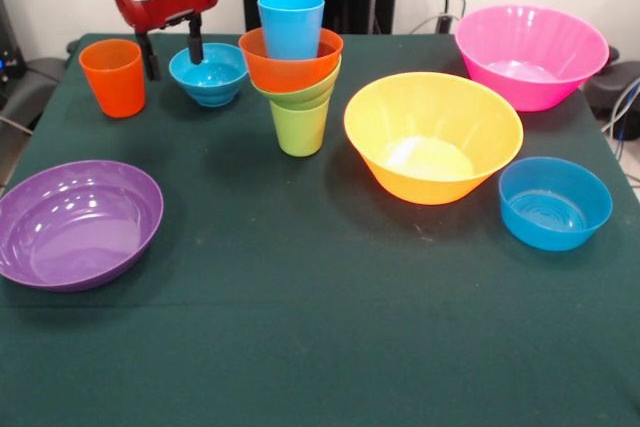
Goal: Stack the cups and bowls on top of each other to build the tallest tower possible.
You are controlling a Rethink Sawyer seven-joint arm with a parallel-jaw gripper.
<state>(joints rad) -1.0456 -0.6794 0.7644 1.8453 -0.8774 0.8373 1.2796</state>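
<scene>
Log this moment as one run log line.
claw: open, empty, beside small blue bowl | tower: four pieces | orange cup: loose

1. One view only: the camera stands at the near edge of the dark green table (300,347), raised, looking down and across it.
2. It frames most of the tabletop from moderately close, the far wall included.
</scene>
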